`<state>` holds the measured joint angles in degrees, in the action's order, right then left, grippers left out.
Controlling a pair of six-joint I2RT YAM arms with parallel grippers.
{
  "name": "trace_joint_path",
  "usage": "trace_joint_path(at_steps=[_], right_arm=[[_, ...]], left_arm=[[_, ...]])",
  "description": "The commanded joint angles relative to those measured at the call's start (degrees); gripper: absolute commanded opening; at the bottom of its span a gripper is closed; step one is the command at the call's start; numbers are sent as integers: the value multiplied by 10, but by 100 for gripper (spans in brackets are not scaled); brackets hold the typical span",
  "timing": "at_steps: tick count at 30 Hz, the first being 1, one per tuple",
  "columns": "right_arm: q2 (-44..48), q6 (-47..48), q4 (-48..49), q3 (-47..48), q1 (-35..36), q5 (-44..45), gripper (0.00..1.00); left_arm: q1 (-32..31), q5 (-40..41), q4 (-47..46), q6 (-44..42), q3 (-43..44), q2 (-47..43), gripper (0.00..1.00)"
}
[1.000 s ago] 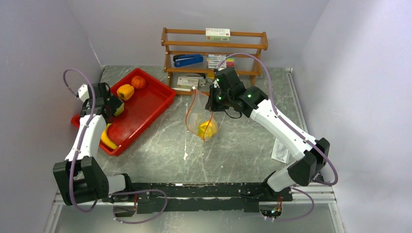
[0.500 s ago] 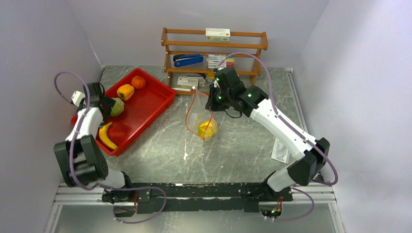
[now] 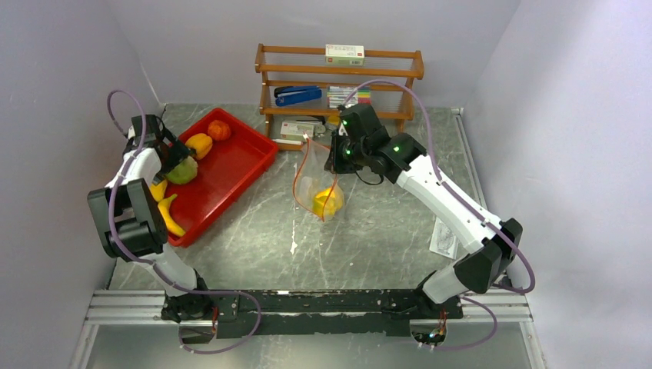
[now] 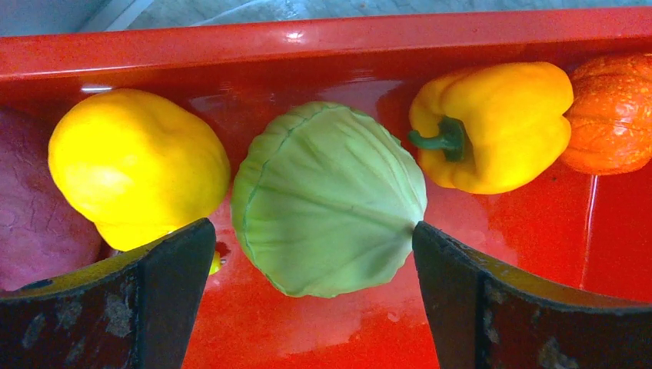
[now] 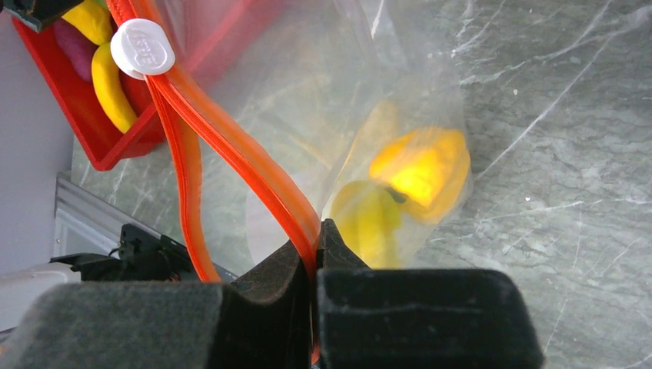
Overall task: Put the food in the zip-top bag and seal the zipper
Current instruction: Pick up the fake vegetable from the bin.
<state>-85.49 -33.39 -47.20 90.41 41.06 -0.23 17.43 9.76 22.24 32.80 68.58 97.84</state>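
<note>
Grey marbled tabletop [image 3: 369,231] fills the space between pale walls, with a wooden shelf [image 3: 338,73] standing at the back. On the left sits a red tray [image 4: 307,38]. The left gripper [image 4: 311,246] hangs low inside it, its jaws spread wide on either side of a green toy cabbage [image 4: 330,192] and gripping nothing. One fingertip sits right at the cabbage's edge; the other is clear of it. Next to the cabbage lie a yellow pepper [image 4: 492,127], an orange pumpkin [image 4: 611,115], a yellow pear [image 4: 131,173] and something purple [image 4: 38,215]. A banana [image 3: 171,219] lies nearer the tray's front end.

Mid-table, in front of the shelf, the right gripper [image 5: 315,238] has its jaws pressed tight on the red-orange zipper [image 5: 231,154], holding up the zip-top bag [image 5: 330,92]. A white slider tab [image 5: 143,48] sits at the strip's far end. The mouth gapes open, and two yellow pieces of food [image 5: 423,173] sag at the bottom of the clear plastic.
</note>
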Motion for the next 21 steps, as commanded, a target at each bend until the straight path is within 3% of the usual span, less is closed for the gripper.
trace_joint_path(at_steps=[1,21], right_arm=[[10,2,7,3,3,2,0],[60,-3,26,-30,4,10,0]], left_arm=[[12,-33,-13,-20,0,14,99],[9,-128,4,-38,11,91,99]])
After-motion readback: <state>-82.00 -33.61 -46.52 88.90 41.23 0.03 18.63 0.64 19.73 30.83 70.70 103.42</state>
